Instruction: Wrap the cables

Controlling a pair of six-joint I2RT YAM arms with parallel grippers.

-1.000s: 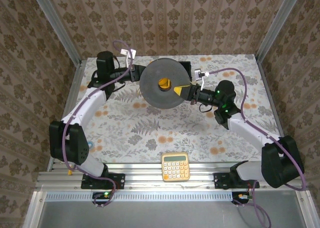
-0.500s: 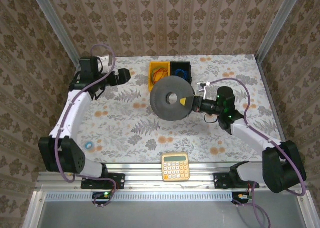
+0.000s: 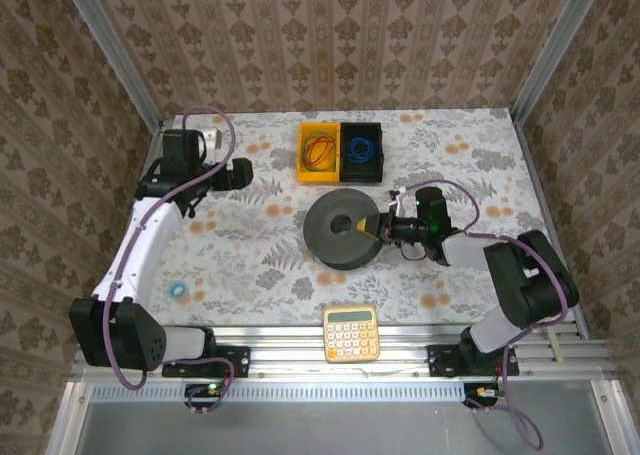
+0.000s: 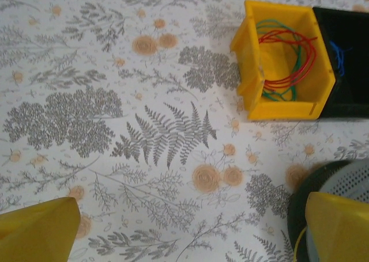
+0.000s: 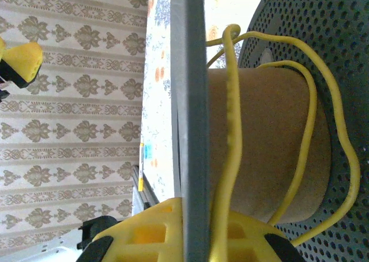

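The yellow cord (image 5: 232, 129) is on the spool (image 3: 340, 230), which lies flat at the middle of the floral counter (image 3: 250, 265). In the right wrist view the cord runs in a few slack loops around the spool's brown cardboard core (image 5: 262, 158), between the two dark perforated flanges; one loop bulges out against the far flange.

The right claw (image 3: 368, 227) meets the spool at its 3 o'clock edge. Its yellow fingers (image 5: 150, 236) are closed narrowly on the rim of the near flange, which passes straight between them. The left claw (image 3: 245, 173) hangs over the counter at about 10 o'clock from the spool and well apart from it. Its two yellow fingertips (image 4: 34, 230) stand wide apart with nothing between them.

At 12 o'clock from the spool sit two bins side by side and touching: a yellow bin (image 3: 304, 155) with a red-orange wire coil (image 4: 288, 60) and a green strand, and a black bin (image 3: 380, 155) with a blue wire coil (image 3: 361, 150). At 6 o'clock, on the metal rail at the near edge, lies a yellow calculator (image 3: 351, 332); its key markings are too small to read. A small blue ring (image 3: 178, 290) lies at 8 o'clock.
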